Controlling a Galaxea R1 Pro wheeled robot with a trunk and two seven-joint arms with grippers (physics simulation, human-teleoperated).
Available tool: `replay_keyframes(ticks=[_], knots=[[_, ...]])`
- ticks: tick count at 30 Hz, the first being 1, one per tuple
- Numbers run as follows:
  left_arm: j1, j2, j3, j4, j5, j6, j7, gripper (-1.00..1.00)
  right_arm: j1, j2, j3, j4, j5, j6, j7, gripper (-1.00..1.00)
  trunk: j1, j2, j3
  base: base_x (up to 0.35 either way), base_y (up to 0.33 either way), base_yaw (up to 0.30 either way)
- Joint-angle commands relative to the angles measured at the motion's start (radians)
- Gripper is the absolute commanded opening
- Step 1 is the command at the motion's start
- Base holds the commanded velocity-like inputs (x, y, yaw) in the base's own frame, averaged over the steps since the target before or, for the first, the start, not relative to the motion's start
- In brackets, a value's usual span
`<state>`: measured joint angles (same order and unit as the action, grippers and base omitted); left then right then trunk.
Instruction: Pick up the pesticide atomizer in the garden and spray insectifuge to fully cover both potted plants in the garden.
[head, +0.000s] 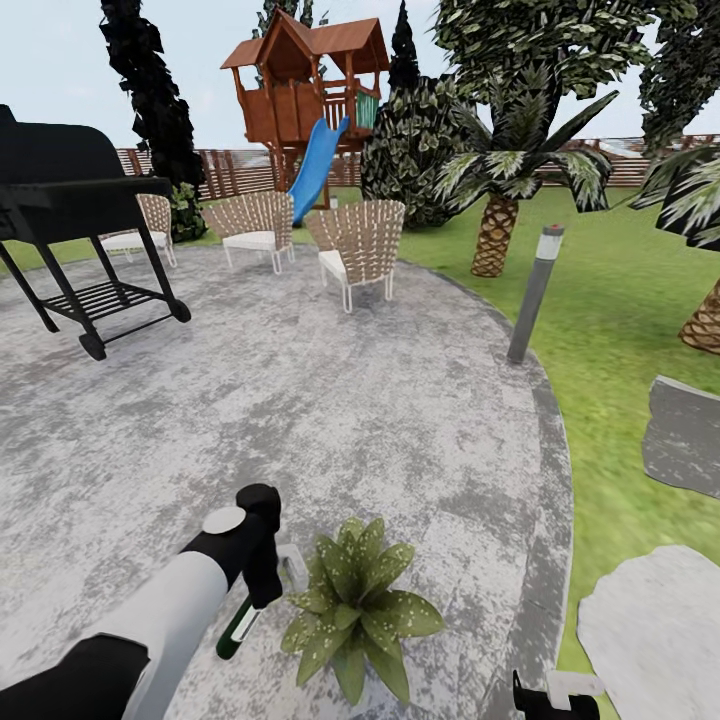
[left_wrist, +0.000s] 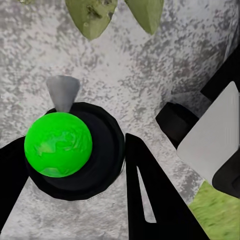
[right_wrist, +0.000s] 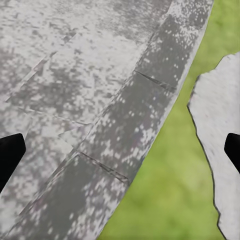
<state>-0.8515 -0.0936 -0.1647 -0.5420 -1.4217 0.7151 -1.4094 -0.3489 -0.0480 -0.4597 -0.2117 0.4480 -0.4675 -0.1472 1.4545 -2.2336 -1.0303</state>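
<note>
On the round grey stone patio (head: 330, 420) of the garden, my left gripper (head: 263, 592) is shut on the pesticide atomizer (head: 238, 628), a slim dark green bottle with a white label band. Its grey nozzle points toward the potted plant (head: 355, 610), a low rosette of speckled green leaves just right of the gripper. In the left wrist view the atomizer (left_wrist: 58, 145) sits end-on between my black fingers (left_wrist: 150, 195), with leaf tips (left_wrist: 92, 17) just beyond. My right gripper (head: 555, 697) hangs open (right_wrist: 120, 152) over the patio's edge.
A black grill (head: 70, 210) stands at the far left, wicker chairs (head: 358, 245) at the back. A grey bollard lamp (head: 535, 295) marks the patio's right edge. Stepping stones (head: 650, 630) lie in the lawn (head: 610, 320) to the right, with palms (head: 500, 190) and a playhouse (head: 305, 90) beyond.
</note>
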Motion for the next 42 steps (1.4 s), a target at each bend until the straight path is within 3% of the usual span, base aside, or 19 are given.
replay_keyframes(ticks=[1, 5, 12, 28, 34, 39, 42], knots=[[0.0, -0.003, -0.002, -0.003, -0.005, 0.01, -0.009, -1.0, -0.001, 0.0, -0.005, 0.002, 0.011, -0.003, -0.005, 1.0, 0.0, 0.0, -0.001, 0.0, 0.0, 0.0], [-0.011, -0.018, -0.004, -0.007, 0.011, 0.012, -0.015, -1.0, -0.001, 0.0, -0.005, 0.002, 0.011, -0.003, -0.005, 1.0, 0.0, 0.0, -0.001, 0.0, 0.0, 0.0], [0.004, 0.0, -0.005, 0.01, 0.02, 0.009, -0.013, -1.0, -0.001, 0.0, -0.005, 0.002, 0.011, -0.003, -0.005, 1.0, 0.0, 0.0, -0.001, 0.0, 0.0, 0.0], [0.009, -0.004, -0.005, 0.009, 0.02, 0.009, -0.005, -1.0, -0.001, 0.0, -0.005, 0.002, 0.011, -0.003, -0.005, 1.0, 0.0, 0.0, -0.001, 0.188, 0.0, 0.0], [0.089, 0.001, -0.007, 0.01, 0.019, 0.002, 0.0, -1.0, -0.001, 0.0, -0.005, 0.002, 0.011, -0.003, -0.005, 1.0, 0.0, 0.0, -0.001, 0.002, 0.0, 0.0], [0.098, -0.008, -0.005, -0.014, 0.021, 0.006, 0.002, -1.0, -0.001, 0.0, -0.005, 0.002, 0.011, -0.003, -0.005, 1.0, 0.0, 0.0, -0.001, 0.0, 0.0, 0.0], [0.096, -0.01, -0.006, -0.089, 0.021, 0.008, -0.004, -1.0, -0.001, 0.0, -0.005, 0.002, 0.011, -0.003, -0.005, 1.0, 0.0, 0.0, -0.001, 0.0, 0.0, 0.0]])
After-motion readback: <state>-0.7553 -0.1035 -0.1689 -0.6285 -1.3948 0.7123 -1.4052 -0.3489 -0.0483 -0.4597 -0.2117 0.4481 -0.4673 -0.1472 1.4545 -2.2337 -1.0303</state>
